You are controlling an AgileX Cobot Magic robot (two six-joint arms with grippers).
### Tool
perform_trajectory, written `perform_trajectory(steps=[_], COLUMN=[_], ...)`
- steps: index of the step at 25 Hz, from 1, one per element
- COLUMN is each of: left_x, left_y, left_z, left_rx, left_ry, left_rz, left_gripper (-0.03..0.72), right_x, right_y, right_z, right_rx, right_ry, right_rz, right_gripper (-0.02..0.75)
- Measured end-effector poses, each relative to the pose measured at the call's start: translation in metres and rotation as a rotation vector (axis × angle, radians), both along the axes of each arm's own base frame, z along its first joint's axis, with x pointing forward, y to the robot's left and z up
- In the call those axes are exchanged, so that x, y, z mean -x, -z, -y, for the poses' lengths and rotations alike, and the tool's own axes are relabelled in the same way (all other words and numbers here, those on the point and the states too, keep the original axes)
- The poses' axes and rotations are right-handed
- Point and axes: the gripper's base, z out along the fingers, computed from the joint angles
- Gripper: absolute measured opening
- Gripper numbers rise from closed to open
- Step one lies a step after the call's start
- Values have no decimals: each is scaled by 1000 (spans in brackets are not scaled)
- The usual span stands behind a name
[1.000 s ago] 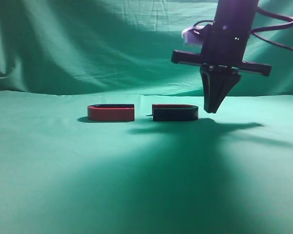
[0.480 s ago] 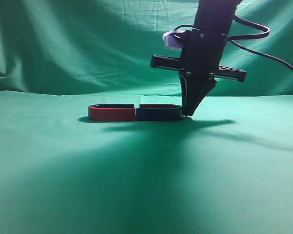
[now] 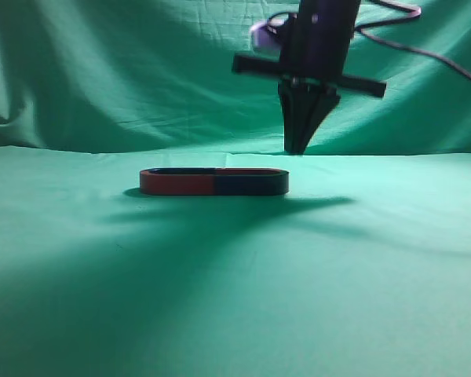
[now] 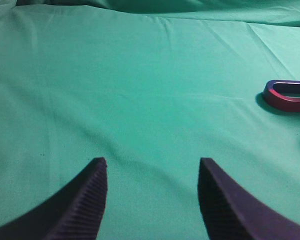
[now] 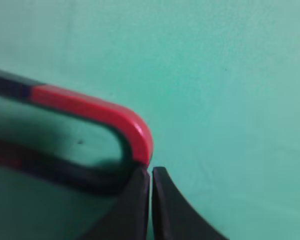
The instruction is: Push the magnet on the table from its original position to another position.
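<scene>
Exterior view: red magnet (image 3: 177,182) on the left, dark magnet (image 3: 250,183) joined to its right end, one long oval on the table (image 3: 235,298). Right gripper (image 3: 300,145) hangs above the oval's right end, fingers pinched together, holding nothing. Only the left wrist view shows the left gripper (image 4: 153,170), spread wide, empty, well apart from the magnets.

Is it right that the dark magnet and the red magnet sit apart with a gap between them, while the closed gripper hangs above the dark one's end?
Not quite. The exterior view shows the dark magnet touching the red magnet end to end, with no gap. The closed right gripper does hang above.
</scene>
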Motion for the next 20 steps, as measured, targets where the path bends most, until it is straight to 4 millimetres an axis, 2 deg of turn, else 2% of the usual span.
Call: perform_trajectory(steps=[3,6,10,13,16,19,20], left_x=[0,0,0,0,0,0,0], left_y=[0,0,0,0,0,0,0], left_z=[0,0,0,0,0,0,0], left_rx=[0,0,0,0,0,0,0], left_ry=[0,0,0,0,0,0,0], left_rz=[0,0,0,0,0,0,0], left_gripper=[372,372,372,372,372,372,372], right_x=[3,12,38,63,97,133,143], right_y=[-34,-81,-147,-191,-233,-258,-260], right_z=[1,5,19,30,43,59,64], right_rx=[5,-22,-70,-111,-154,-181,-183], right_ry=[-19,-21,-5,-4,-10,-12,-12], right_rz=[-3,81,209,304,403,461,464], right_gripper=[0,0,0,0,0,0,0])
